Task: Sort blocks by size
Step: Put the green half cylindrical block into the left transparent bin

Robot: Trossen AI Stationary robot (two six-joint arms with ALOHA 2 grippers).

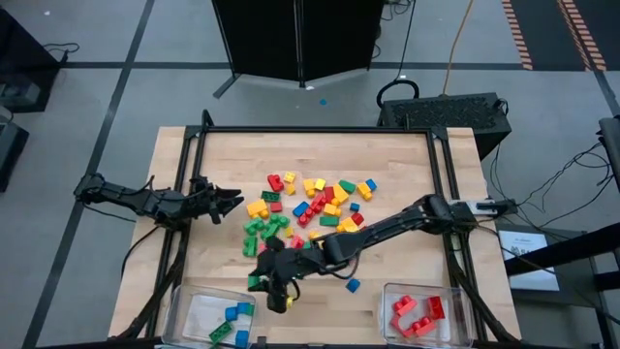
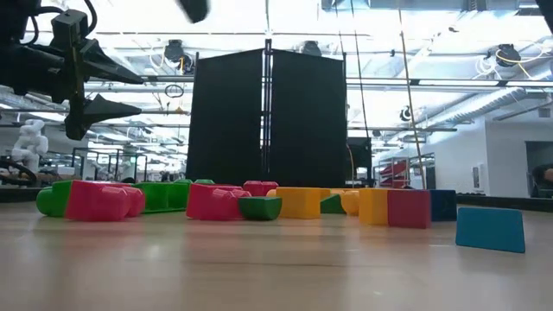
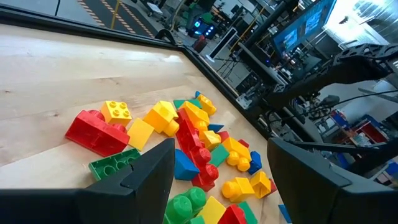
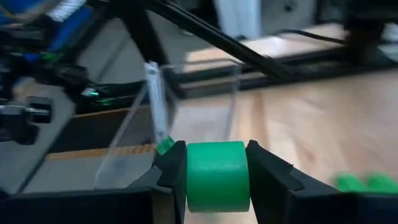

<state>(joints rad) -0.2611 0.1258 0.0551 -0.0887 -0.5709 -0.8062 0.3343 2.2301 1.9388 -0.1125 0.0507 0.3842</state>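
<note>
No readable writing; right gripper (image 4: 217,177) pinches 1 small green block (image 4: 217,176) beside the clear bin (image 1: 215,312); left gripper (image 1: 235,201) waits, jaws spread, by the blocks (image 1: 308,208).

Bright, even ceiling light fills the room; in the low view the ceiling lamps (image 2: 505,53) glare white. Shadows on the table (image 1: 407,165) are soft. The right wrist view is blurred, its background out of focus.
</note>
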